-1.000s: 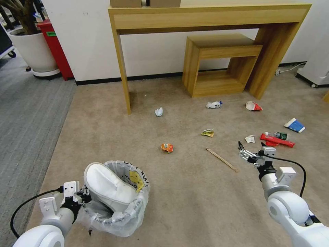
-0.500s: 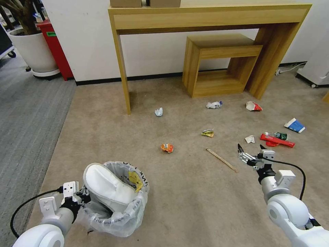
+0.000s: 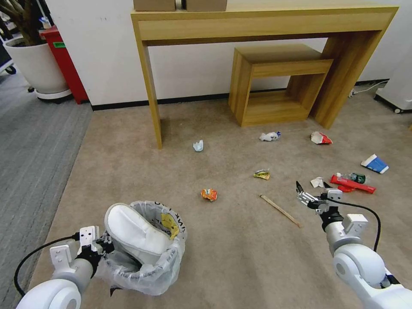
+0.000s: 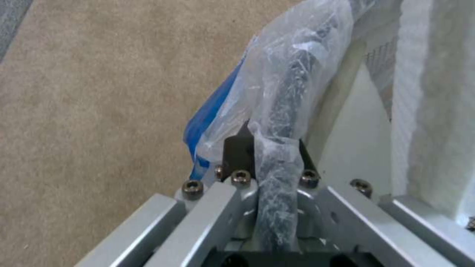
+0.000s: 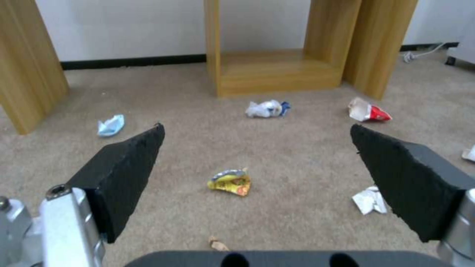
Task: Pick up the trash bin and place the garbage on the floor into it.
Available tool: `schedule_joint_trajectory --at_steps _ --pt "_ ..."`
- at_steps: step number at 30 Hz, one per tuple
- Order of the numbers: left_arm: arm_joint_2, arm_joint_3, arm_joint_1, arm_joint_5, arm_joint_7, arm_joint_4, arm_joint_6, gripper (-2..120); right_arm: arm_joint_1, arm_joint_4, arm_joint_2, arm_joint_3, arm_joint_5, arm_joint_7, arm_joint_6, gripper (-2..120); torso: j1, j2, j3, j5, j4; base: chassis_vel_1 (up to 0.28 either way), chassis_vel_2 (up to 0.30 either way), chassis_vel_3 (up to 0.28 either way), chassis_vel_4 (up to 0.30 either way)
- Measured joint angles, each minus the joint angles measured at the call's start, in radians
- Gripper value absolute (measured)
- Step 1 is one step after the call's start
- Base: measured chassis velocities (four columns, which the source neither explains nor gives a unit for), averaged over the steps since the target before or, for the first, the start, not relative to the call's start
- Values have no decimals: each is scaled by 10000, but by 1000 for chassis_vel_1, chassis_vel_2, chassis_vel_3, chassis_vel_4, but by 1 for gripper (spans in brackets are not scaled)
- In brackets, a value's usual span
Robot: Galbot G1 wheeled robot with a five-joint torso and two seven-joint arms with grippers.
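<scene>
The trash bin, lined with a crinkly bag, hangs at the lower left with a white slipper and a yellow scrap inside. My left gripper is shut on the bin's bag-covered rim. My right gripper is open and empty above the floor, just right of a wooden stick. Between its fingers lie a yellow wrapper and white paper. More garbage lies ahead: an orange wrapper, a red packet, a green-labelled bottle and paper cups.
A tall wooden console table stands against the wall with a low wooden stool under it. Grey ribbed carpet runs along the left, with a white planter and a red box at the back.
The whole head view has shifted, so the camera moved a little; the litter sits lower in the picture. The right gripper stays open and the left stays shut on the bin.
</scene>
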Motion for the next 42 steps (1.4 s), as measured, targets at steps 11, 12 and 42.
schedule_joint_trajectory --at_steps 11,12,42 --pt "-1 -38 -22 -25 -20 78 10 1 83 -69 9 -119 -58 -71 -30 92 -1 0 -1 -1 0 -98 102 94 -91" --pt "-1 -38 -22 -25 -20 78 10 1 83 -69 9 -119 -58 -71 -30 92 -1 0 -1 -1 0 -140 100 139 -114" --pt "-69 -46 28 42 -31 78 -2 1 156 -140 68 -399 -232 -130 128 100 -2 1 0 -1 1 -111 110 110 -113"
